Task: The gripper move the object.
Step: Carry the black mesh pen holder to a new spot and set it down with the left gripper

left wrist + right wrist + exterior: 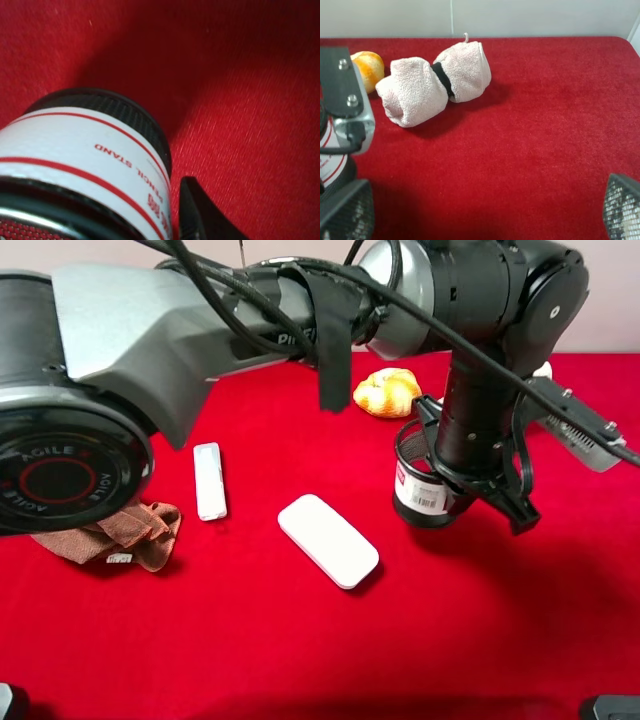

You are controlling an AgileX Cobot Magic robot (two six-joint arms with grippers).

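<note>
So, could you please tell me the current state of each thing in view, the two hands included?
left hand: at the pen cup; grip cannot be judged.
pen cup: upright.
right hand: open, empty.
white case: flat, closed, untouched.
small white bar: flat.
brown cloth: crumpled.
pale towel: rolled, tied by a black band.

Right end effector (482, 210), fingers apart, faces a rolled towel (436, 82) on red cloth (535, 145).
</note>
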